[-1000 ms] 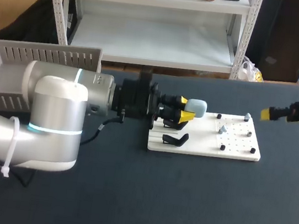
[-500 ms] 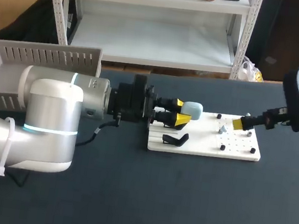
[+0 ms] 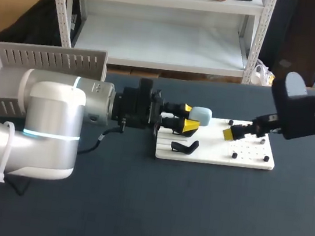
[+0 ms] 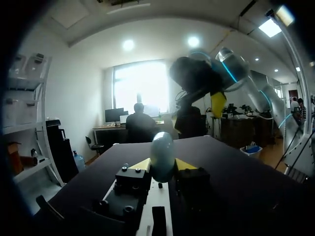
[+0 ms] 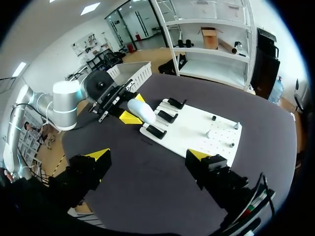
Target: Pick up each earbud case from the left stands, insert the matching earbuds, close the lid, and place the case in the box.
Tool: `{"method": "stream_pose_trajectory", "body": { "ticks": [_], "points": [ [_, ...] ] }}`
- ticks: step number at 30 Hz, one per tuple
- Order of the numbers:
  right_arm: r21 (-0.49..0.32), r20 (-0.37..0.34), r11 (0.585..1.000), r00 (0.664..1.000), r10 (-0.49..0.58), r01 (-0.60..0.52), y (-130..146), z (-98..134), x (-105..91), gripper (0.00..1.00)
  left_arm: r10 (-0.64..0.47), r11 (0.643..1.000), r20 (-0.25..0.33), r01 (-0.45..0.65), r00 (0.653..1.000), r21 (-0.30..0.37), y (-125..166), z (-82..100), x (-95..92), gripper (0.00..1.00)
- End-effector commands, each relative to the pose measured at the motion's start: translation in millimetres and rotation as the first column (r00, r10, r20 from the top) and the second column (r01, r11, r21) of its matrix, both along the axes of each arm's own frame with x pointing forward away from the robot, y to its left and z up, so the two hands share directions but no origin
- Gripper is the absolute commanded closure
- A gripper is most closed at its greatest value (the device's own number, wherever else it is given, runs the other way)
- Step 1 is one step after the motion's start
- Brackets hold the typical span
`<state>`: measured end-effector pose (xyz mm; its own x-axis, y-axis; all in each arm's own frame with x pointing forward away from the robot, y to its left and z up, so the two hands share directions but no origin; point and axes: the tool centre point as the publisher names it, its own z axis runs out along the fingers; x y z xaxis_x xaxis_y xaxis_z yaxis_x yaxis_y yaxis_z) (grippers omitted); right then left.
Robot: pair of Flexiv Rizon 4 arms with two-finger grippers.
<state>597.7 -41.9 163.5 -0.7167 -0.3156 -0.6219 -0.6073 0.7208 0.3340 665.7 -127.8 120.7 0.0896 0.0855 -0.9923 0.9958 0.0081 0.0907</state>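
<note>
- My left gripper has its two yellow fingers pressed on the earbud case, one on each side. It holds the case tight.
- The case is pale blue, round at the ends, and its lid is down. It sticks out past the yellow tips.
- The case hangs over the left end of the white board. I cannot tell if it touches anything under it.
- Three black stands sit in a row on that end of the board, just beside the case. From above, the left gripper hides most of them, and only the nearest one shows well.
- The other end of the board has small dark pegs. A tiny pale thing sits among them, too small to tell what it is.
- My right gripper has its fingers far apart, with nothing between them. It hangs over the middle of the board, close to the pegs, and hides some of them from above.
- The two grippers are near each other but do not touch. Seen from the left wrist, the right arm is up ahead, past the case.
- The box is white with slits in its walls. It sits at the far left corner, well apart from the board, and my big left arm hides part of it.
- Everything sits on a dark table.
</note>
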Motion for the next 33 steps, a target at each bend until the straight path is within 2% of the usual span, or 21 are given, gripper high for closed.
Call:
{"method": "stream_pose_trajectory", "body": {
  "ticks": [1,13,19,33],
  "points": [
    [-0.001,-0.007,1.000,1.000,0.005,-0.005,15,-2,3.8,0.00,0.003,1.000,0.002,-0.003,1.000,-0.004,0,-0.9,-0.2,1.00],
    [0.006,-0.029,1.000,1.000,0.011,-0.010,40,-9,20.4,0.00,0.003,1.000,0.002,-0.003,1.000,-0.004,0,-0.9,-0.2,1.00],
    [0.003,-0.052,1.000,0.998,-0.030,0.030,39,-18,36.4,0.00,0.003,1.000,0.002,-0.003,1.000,-0.004,0,-0.9,-0.2,1.00],
    [-0.007,-0.071,0.998,0.996,-0.058,0.057,41,-25,50.1,0.00,0.003,1.000,0.002,-0.003,1.000,-0.004,0,-0.9,-0.2,1.00]
  ]
}}
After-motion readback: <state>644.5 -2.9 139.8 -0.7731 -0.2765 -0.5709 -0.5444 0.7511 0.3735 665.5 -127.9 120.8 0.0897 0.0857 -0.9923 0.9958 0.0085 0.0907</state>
